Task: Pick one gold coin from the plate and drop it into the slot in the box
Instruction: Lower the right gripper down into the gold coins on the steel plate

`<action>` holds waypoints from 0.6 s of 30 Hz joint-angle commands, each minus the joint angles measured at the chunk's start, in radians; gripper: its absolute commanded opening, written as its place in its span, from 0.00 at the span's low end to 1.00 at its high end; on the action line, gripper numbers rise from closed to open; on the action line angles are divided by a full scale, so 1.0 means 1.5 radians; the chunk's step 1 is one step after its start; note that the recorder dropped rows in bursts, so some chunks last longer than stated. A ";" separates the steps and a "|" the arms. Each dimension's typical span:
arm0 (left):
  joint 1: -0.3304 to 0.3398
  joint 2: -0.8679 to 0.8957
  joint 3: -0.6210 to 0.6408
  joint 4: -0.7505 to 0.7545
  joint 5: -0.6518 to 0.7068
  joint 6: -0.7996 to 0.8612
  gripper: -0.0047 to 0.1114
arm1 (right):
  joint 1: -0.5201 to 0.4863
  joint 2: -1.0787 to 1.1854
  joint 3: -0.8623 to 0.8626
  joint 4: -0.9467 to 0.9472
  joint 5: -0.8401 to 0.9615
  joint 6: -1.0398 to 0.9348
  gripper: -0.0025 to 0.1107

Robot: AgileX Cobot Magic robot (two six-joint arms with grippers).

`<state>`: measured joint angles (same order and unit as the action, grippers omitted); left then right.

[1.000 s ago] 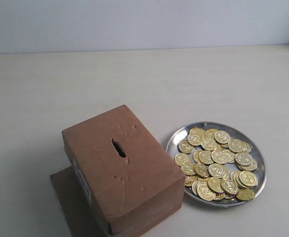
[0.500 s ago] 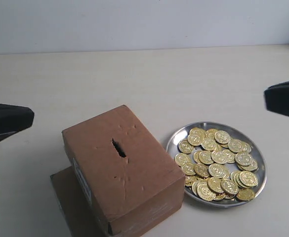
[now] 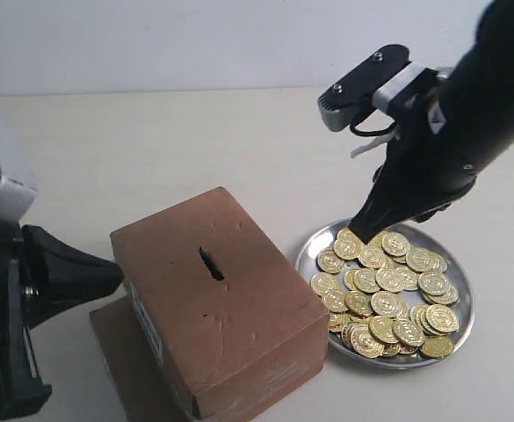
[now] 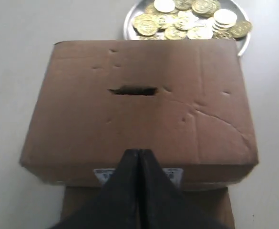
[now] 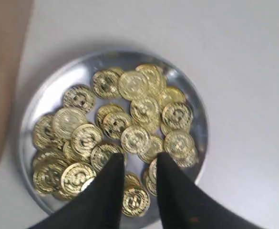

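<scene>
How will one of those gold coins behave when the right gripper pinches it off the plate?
Probably slippery: the gold coins look thin, flat and glossy, lying on a shiny metal plate, so a grip may slip. They overlap in a heap, so neighbours will likely shift too. With the right gripper open over the pile, it may catch two.

Bare lab-style test bench: plain cream tabletop (image 3: 239, 132), blank white wall (image 3: 195, 44) behind.

right arm (image 3: 481, 105): black, grey bracket (image 3: 362, 83), two screws (image 3: 377, 56) | left gripper (image 4: 138, 151): black tapered jaws
</scene>
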<state>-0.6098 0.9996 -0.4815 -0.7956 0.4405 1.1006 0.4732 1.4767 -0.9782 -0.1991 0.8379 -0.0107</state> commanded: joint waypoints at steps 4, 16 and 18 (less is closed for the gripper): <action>-0.070 0.000 -0.005 -0.007 0.009 0.105 0.04 | -0.019 0.187 -0.135 -0.087 0.229 0.071 0.61; -0.075 0.000 -0.005 -0.021 0.004 0.125 0.04 | -0.083 0.328 -0.150 -0.021 0.241 0.039 0.59; -0.075 0.000 -0.005 -0.027 0.004 0.125 0.04 | -0.096 0.328 -0.150 -0.018 0.229 0.039 0.57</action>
<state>-0.7163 0.9996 -0.4815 -0.8141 0.4556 1.2852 0.3559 1.9695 -1.1933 -0.2333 1.1984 0.0589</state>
